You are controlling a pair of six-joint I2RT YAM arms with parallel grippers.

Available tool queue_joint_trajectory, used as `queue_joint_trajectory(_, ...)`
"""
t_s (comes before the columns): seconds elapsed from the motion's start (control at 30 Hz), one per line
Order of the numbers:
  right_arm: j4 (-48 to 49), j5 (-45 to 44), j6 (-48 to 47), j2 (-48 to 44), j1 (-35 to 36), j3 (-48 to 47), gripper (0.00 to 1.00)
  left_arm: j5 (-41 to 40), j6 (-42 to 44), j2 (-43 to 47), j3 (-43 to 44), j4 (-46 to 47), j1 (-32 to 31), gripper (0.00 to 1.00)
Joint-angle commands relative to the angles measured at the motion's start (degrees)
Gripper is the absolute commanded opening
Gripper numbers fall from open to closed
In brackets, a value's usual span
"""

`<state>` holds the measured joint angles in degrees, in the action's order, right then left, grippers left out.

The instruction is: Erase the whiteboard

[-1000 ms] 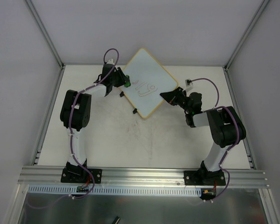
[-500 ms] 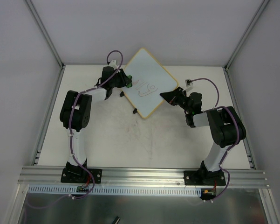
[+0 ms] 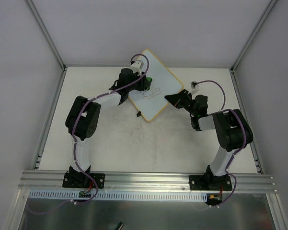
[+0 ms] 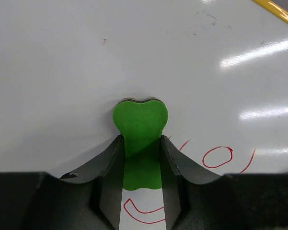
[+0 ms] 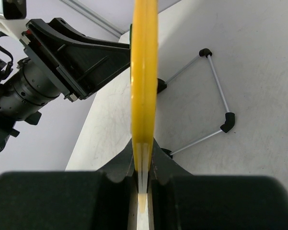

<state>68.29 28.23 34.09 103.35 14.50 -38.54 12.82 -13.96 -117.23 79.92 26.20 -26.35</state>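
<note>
The whiteboard [image 3: 158,86] is found at the far middle of the worktop [image 3: 115,139], turned like a diamond, with its far corner reaching past the worktop's far edge (so it looks tilted up, not flat). Its right corner is clamped by the right end effector [image 3: 175,99]. In the right wrist view the yellow-tan frame is seen edge-on, pinched between the closed fingers.

The left end effector [image 4: 141,143] is closed on a green eraser [image 4: 140,117], whose dark underside is held against the white surface in the left-centre part of the board. Some red marker marks [image 4: 218,157] are seen just right of and near the eraser: a small loop, a short stroke, and a curve partly hidden between the fingers. The surface far of the eraser is seen white, with a few tiny specks.

One small black clip [image 3: 139,114] is visible on the board's near-left edge. A thin wire bracket [image 5: 215,86] with black tips is seen from the right wrist, reaching out from the board over the worktop. Whether it touches the worktop cannot be told.
</note>
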Motion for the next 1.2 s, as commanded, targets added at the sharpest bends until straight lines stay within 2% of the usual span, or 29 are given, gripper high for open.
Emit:
queue_joint_trajectory(0.0, 3.6, 4.4, -3.1, -1.0, 1.6, 0.0, 0.00, 5.2, 4.4, -0.3, 0.1, -4.2, -4.8, 0.00)
queue_joint_trajectory(0.3, 3.6, 4.5, -3.1, -1.0, 1.6, -0.1, 0.00, 4.7, 11.2, 2.0, -2.7, -3.6, -9.6, 0.00)
queue_joint_trajectory(0.73, 3.9, 4.5, -2.7, -1.0, 1.6, 0.0, 0.00, 2.9, 15.6, 4.8, -7.8, -2.5, -14.0, 0.00)
queue_joint_trajectory(1.03, 4.0, 4.5, -2.7, -1.0, 1.6, 0.0, 0.00, -1.3, 15.8, 3.4, -6.5, -3.2, -14.0, 0.00)
queue_joint_trajectory(1.17, 4.0, 4.6, -2.7, -1.2, 1.6, 0.0, 0.00, -3.3, 13.1, 1.8, -4.4, -5.5, -13.0, 0.00)
